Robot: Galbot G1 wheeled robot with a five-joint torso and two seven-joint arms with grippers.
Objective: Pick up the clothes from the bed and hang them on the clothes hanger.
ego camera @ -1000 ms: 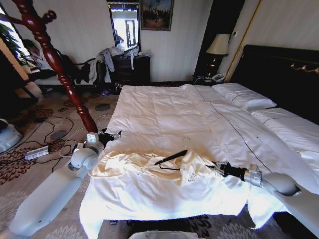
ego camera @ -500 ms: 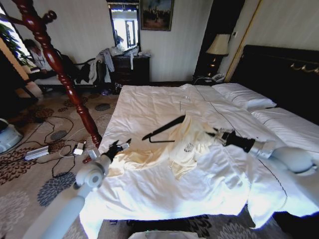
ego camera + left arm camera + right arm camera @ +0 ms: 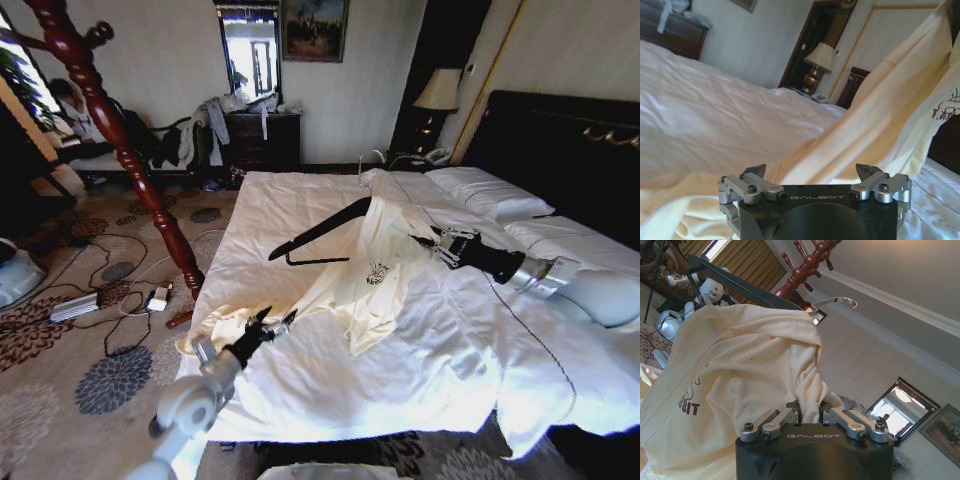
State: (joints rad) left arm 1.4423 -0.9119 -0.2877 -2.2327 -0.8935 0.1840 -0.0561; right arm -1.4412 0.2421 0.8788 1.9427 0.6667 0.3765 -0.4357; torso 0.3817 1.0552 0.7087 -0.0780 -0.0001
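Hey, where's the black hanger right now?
In the head view the clothes hanger hangs in the air over the bed, half inside the clothes, which the right gripper holds up.

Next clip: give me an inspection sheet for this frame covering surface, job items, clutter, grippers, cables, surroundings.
Surface: bed with white duvet, rumpled.
Job items: cream shirt lifted at its shoulder, one sleeve trailing on the duvet; black hanger partly inside the shirt, tilted, silver hook up.
Clutter: grey and dark garments heaped by the far wall.
Grippers: right gripper shut on the shirt fabric; left gripper open, low beside the trailing sleeve.
Cables: loose cables and power strip on the carpet.
Surroundings: red-brown coat stand, lamp, mirror.
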